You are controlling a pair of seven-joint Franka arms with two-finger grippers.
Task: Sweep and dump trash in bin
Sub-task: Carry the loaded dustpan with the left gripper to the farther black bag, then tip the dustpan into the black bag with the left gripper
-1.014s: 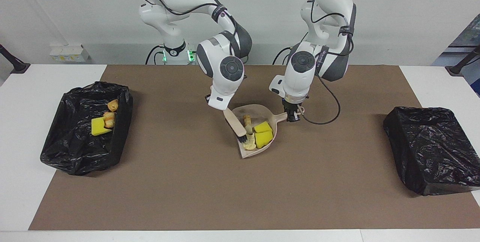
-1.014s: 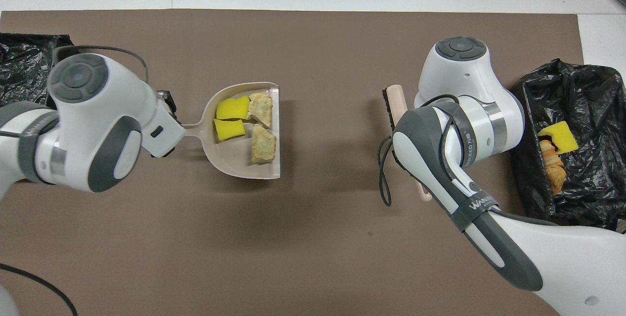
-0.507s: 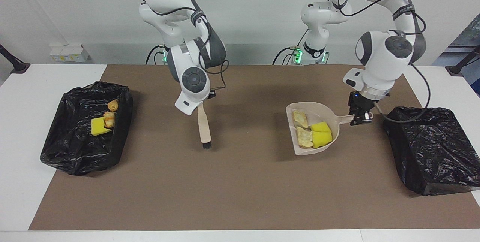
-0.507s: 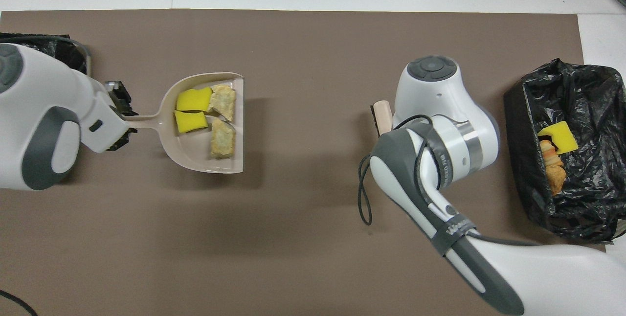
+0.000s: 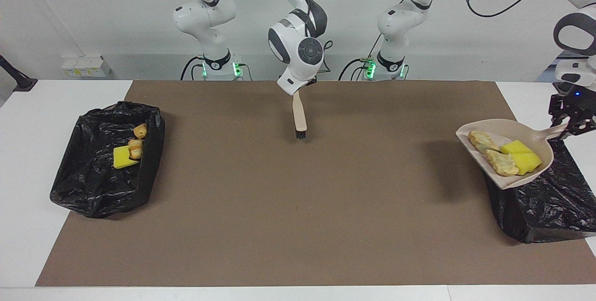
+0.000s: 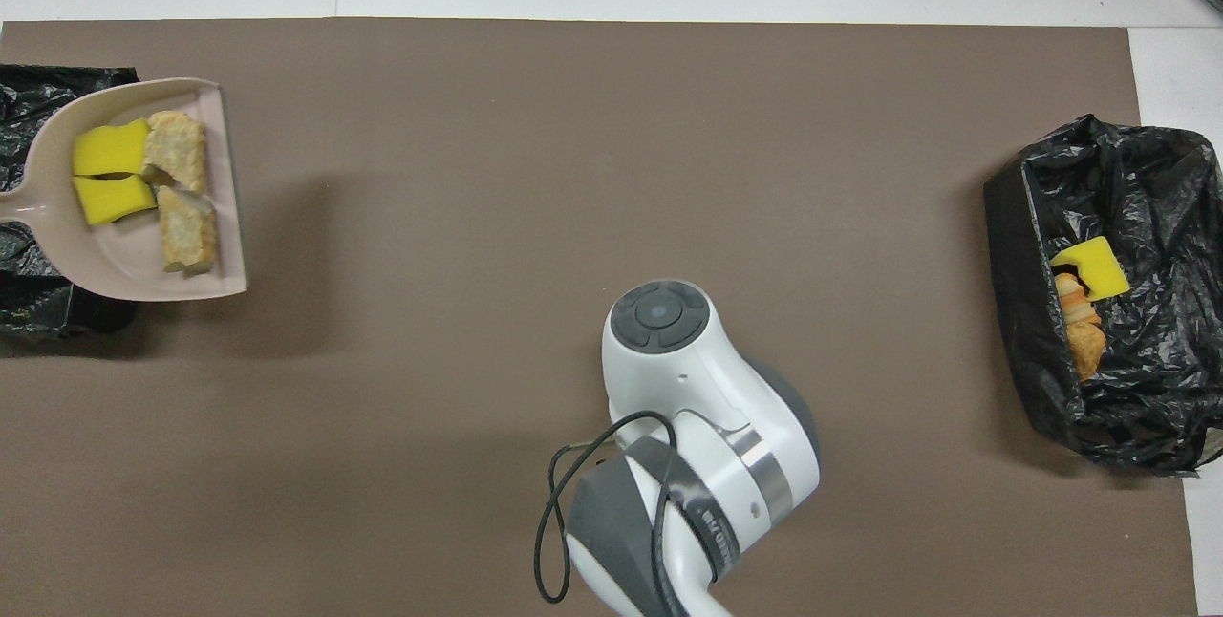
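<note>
Beige dustpan (image 5: 535, 129) showing yellow and tan trash (image 5: 505, 156); black bin bags (image 5: 104, 166) sitting on brown mat (image 5: 298, 208); white table (image 5: 28, 119).

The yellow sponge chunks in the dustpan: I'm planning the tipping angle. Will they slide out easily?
Probably. The two yellow sponge chunks look light and blocky, so likely to slide or tumble rather than roll. They sit deep near the handle of the dustpan, beside the lumpy bits, which would probably leave first.
</note>
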